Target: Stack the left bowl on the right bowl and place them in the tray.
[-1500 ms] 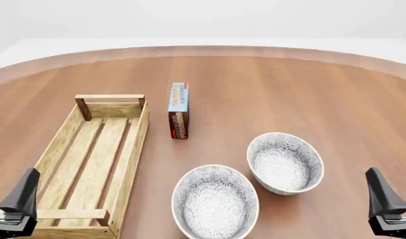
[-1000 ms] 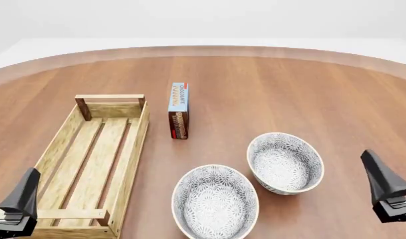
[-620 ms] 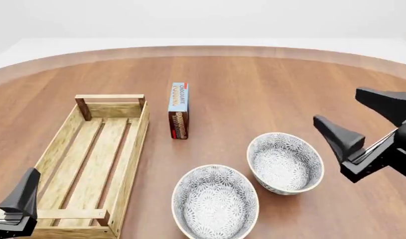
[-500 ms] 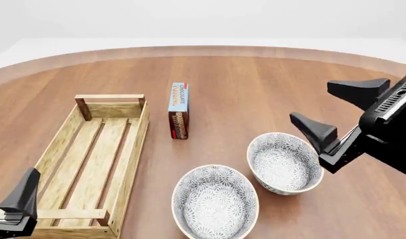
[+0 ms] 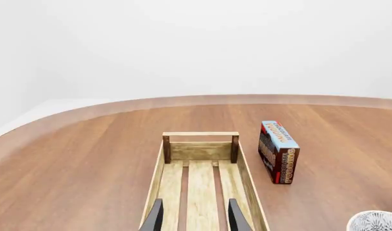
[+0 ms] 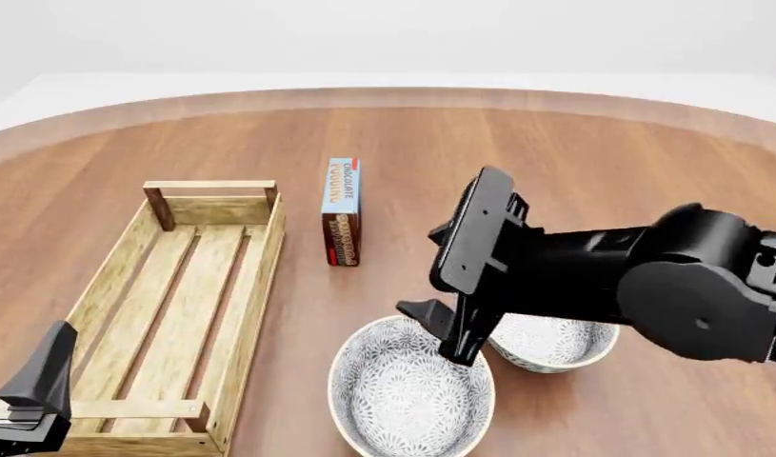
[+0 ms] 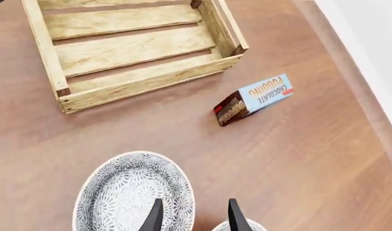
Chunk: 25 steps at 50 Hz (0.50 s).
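The left bowl [image 6: 407, 395], grey-patterned, sits at the front centre. The right bowl [image 6: 559, 341] stands beside it, mostly hidden behind my right arm. The light-wood tray [image 6: 251, 290] lies at the left. My right gripper [image 6: 441, 333] is open and hovers over the left bowl's far right rim. In the right wrist view its fingers [image 7: 156, 217] straddle the gap between the left bowl [image 7: 128, 195] and a sliver of the right bowl [image 7: 239, 226]. My left gripper [image 6: 34, 386] is open and empty over the tray's near end [image 5: 202, 179].
A blue-and-brown chocolate box [image 6: 342, 211] stands upright just beyond the bowls, right of the tray's far end; it also shows in the left wrist view [image 5: 278, 151] and the right wrist view [image 7: 253, 98]. The round wooden table's edge [image 6: 388, 95] curves along the back.
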Tool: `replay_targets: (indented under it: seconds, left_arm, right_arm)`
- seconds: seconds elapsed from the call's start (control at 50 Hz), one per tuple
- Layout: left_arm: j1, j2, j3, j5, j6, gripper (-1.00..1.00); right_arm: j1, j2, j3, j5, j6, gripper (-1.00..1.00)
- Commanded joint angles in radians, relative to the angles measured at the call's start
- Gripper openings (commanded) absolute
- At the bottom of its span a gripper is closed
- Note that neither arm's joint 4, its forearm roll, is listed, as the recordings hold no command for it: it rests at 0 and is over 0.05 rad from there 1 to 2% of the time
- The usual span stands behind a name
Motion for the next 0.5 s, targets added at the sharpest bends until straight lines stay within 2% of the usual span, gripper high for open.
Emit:
replay_targets:
  seconds: [0.02,0.5]
  left_arm:
    - [0.0,0.0,0.0,0.0,0.0,1.0]
    - [0.0,0.0,0.0,0.0,0.0,1.0]
  right_arm:
    - [0.056,0.18,-0.073,0.042,0.014,1.0]
    - [-0.011,0.368,-0.082,-0.017,0.033,1.0]
